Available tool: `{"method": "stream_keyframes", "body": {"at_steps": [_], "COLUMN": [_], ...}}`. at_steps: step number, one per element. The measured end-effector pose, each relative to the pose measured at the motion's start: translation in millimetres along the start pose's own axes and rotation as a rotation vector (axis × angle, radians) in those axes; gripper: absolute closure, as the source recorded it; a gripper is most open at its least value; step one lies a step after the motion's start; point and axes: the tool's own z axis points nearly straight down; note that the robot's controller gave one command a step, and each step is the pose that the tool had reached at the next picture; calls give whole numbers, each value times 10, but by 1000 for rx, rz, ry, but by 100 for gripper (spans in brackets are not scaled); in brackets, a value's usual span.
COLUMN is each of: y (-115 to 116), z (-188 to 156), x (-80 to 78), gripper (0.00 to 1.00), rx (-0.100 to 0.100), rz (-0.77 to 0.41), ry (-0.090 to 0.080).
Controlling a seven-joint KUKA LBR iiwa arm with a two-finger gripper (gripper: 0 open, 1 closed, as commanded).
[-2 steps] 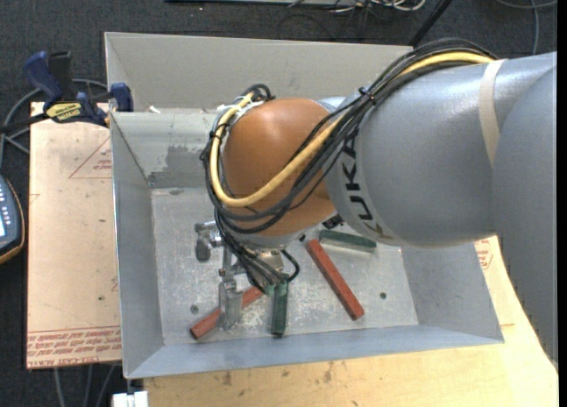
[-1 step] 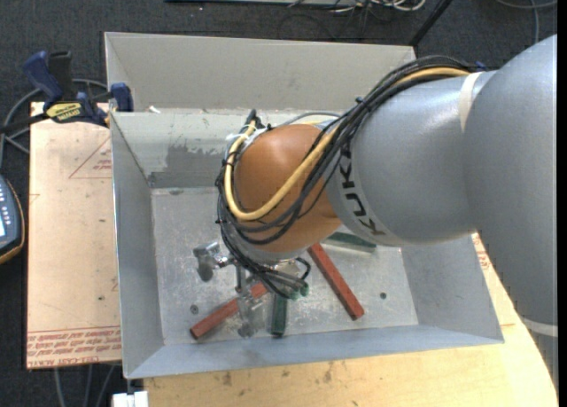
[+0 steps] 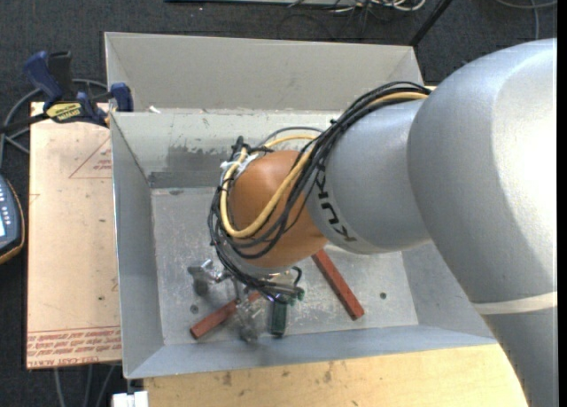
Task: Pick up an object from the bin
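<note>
Starting at the left of the bin (image 3: pixel 133 246): floor there is bare grey metal. Next, nr the front wall, a small heap: a silvery metal piece (image 3: pixel 205 276), a short red-brown stick (image 3: pixel 213 322) at a slant just below it, then a pale see-through bit (image 3: pixel 249 325) and a dark green piece (image 3: pixel 279 312). The claw (image 3: pixel 254 306) sits low, right among them. It hangs under the arm's orange wrist cover (image 3: pixel 275 210) & its cables, which hide most of it, so I can't tell if it's open, closed or gripping anything. Nearest to it are the pale bit and the green piece, both touching it or v. close. Which one is the target I can't say. Further right, a longer red-brown bar (image 3: pixel 337 285) lies diagonally on the floor, apart from the heap.

Risks, as I judge them:
- The heap is packed tight, so a close could catch two things at once.
- It could also pinch only an edge, & the thing slips out on the lift.
- The heap is close to the front wall, so the claw or cables may scrape it.
- The stick could get knocked aside.
</note>
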Motion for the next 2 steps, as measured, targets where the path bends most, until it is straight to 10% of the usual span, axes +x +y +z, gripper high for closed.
{"method": "stream_keyframes", "body": {"at_steps": [1,2], "y": [7,-119], "z": [-21,-1501], "x": [-4,-162], "gripper": [100,100], "rx": [-1,3], "rz": [1,-3], "ry": [-1,-10]}}
